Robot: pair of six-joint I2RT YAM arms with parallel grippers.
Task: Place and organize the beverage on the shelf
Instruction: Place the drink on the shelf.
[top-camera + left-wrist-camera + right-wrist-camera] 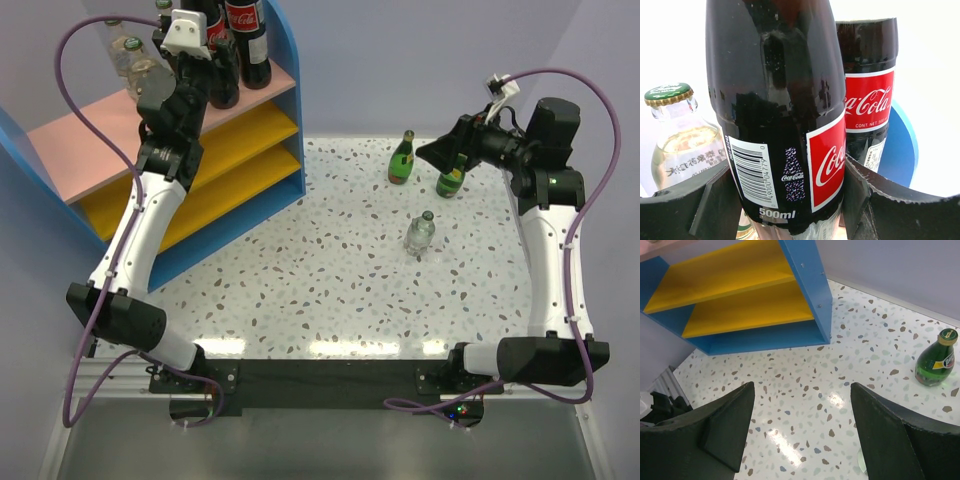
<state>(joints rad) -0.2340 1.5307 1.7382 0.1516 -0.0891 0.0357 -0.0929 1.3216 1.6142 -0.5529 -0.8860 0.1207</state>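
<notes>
L gripper (790,172) clamps cola bottle (775,75) atop shelf (80,140); R gripper (802,390) wide, empty, right of shelf.

Left arm (150,215) outstretched, right jaws apart.

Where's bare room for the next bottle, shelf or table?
Free: the pink top board's left stretch, both yellow boards, and the table between the shelf and the lone clear bottle. Crowded: the top board's far end, where cola bottles and the left pincer stand, and the far right, with two green bottles by the right pincer.
</notes>
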